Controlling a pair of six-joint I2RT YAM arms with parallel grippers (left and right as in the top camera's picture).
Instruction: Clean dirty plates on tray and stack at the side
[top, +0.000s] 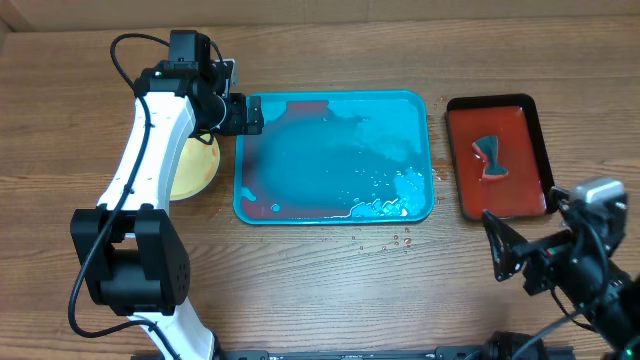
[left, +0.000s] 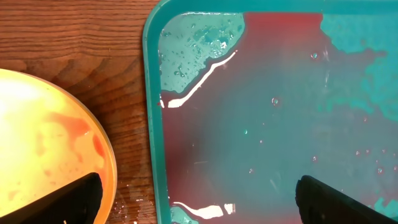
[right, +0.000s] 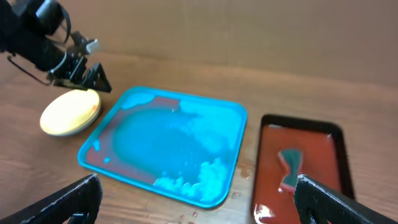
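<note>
the plates (top: 195, 168) sit stacked on the tabletop (top: 330, 290) at the left of the overhead frame, just beside the wet tray (top: 400, 120). left gripper (top: 252, 115) hovers over the tray's upper-left corner, jaws wide, empty. right gripper (top: 492, 243), lower right, is likewise wide open and empty.

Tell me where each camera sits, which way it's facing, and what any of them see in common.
Overhead: above the table, looking straight down at the blue tray, red tray and plates; the left gripper and right gripper both show, open.
Left wrist: looks down on the blue tray's left rim and the sauce-stained plates; its own fingers sit at the bottom corners.
Right wrist: low at the right, facing left across both trays toward the left gripper; its own fingers show.
Shared: all three see the blue tray and plates.
</note>
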